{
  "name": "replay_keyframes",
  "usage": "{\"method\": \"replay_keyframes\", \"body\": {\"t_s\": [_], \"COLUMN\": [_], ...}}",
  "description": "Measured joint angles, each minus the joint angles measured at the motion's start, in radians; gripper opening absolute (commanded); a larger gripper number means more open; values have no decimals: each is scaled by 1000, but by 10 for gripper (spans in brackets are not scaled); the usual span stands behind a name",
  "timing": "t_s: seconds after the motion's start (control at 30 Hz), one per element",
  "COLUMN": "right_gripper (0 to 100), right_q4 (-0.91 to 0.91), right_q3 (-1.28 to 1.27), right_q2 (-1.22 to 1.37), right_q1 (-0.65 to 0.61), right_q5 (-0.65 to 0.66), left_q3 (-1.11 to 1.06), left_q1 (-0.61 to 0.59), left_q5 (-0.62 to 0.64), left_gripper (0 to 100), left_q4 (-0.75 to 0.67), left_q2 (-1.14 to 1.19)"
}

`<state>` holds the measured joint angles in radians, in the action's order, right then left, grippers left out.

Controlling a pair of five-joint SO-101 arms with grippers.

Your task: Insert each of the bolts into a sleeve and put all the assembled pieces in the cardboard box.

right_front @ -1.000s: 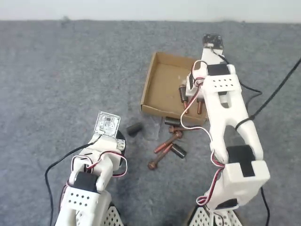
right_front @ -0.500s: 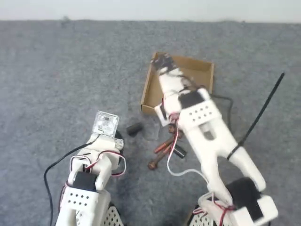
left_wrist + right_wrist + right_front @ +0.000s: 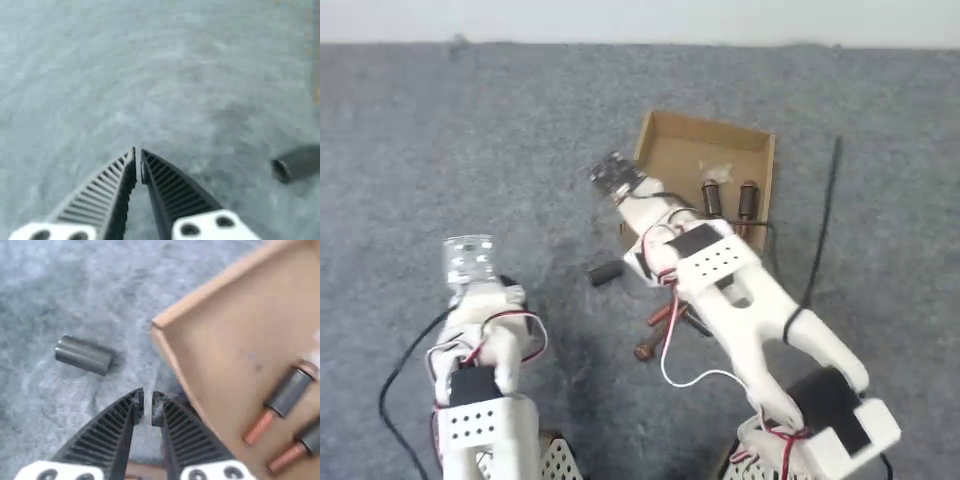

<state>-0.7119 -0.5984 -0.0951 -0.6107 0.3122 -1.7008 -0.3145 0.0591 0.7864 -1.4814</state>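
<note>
Just outside the corner of the box (image 3: 200,307), my right claw (image 3: 146,399) is almost pressed together, empty, a loose sleeve (image 3: 82,356) near on open carpet (image 3: 75,285). My left claw (image 3: 138,156) is pressed together too.

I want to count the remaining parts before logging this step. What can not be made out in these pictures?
High view: the right arm covers part of the loose bolts beside the cardboard box, so their number is unclear.
Left wrist view: a dark sleeve is blurred and cut off by the edge.
Right wrist view: the second assembled piece in the box is cut off by the edge.
</note>
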Motion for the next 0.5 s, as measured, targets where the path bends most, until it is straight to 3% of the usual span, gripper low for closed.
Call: {"method": "replay_keyframes", "body": {"t_s": [0.13, 0.5], "right_gripper": [112, 204], "right_q4": [9, -17], "right_q3": [2, 9], "right_q2": [60, 69], "right_q1": [-37, -186], "right_q5": [52, 318], "left_q3": [0, 9], "left_q1": [-61, -78], "left_q5": [173, 210], "left_gripper": [12, 51], "left_q4": [0, 0], "left_q2": [0, 0]}}
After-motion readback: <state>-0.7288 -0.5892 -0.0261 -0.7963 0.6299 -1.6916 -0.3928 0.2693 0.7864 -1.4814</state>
